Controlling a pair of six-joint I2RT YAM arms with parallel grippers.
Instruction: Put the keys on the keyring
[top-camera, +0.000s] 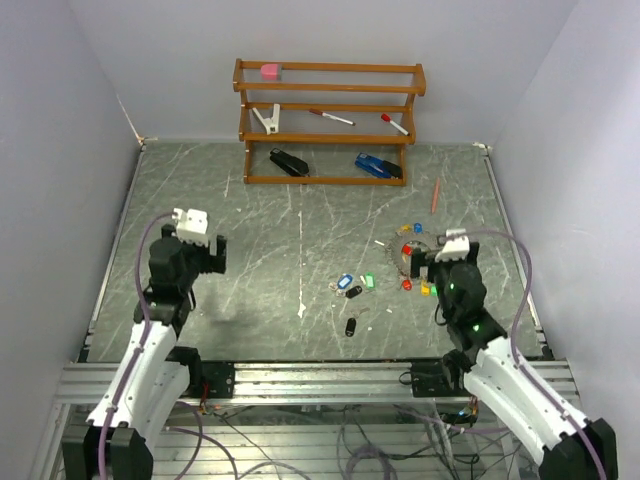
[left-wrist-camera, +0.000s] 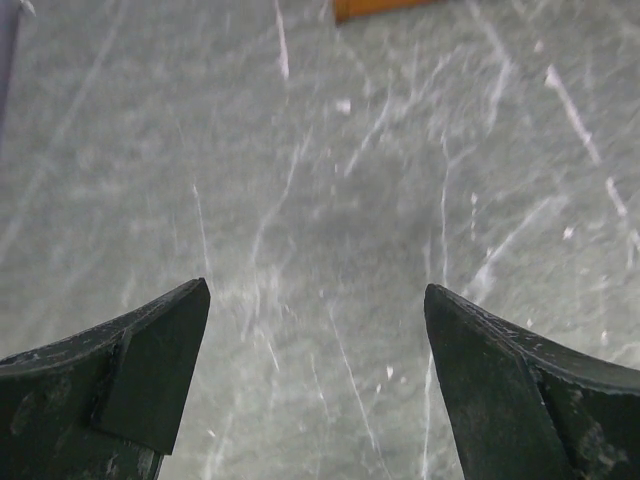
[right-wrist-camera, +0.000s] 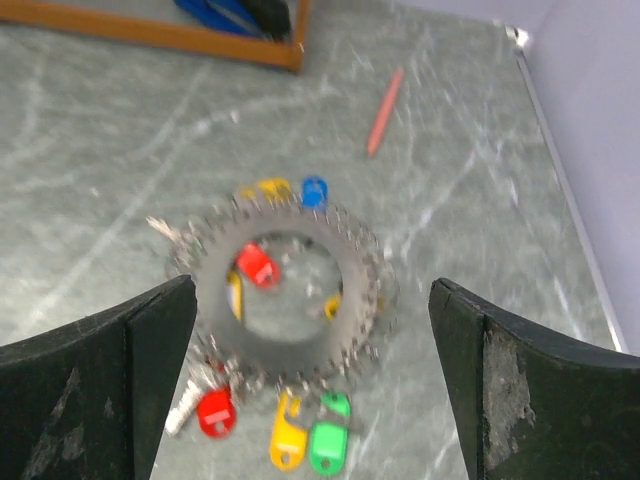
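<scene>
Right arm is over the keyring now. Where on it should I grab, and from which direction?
Probably the right-hand arc of the keyring, straight down with the right gripper, open above it. The ring lies flat, and tagged keys crowd its near and far sides; that arc looks barest, though blurred.

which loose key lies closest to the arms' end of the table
The lone black key, lying by itself, lowest in the top view. The blue key, green key and other black key huddle together farther back.
</scene>
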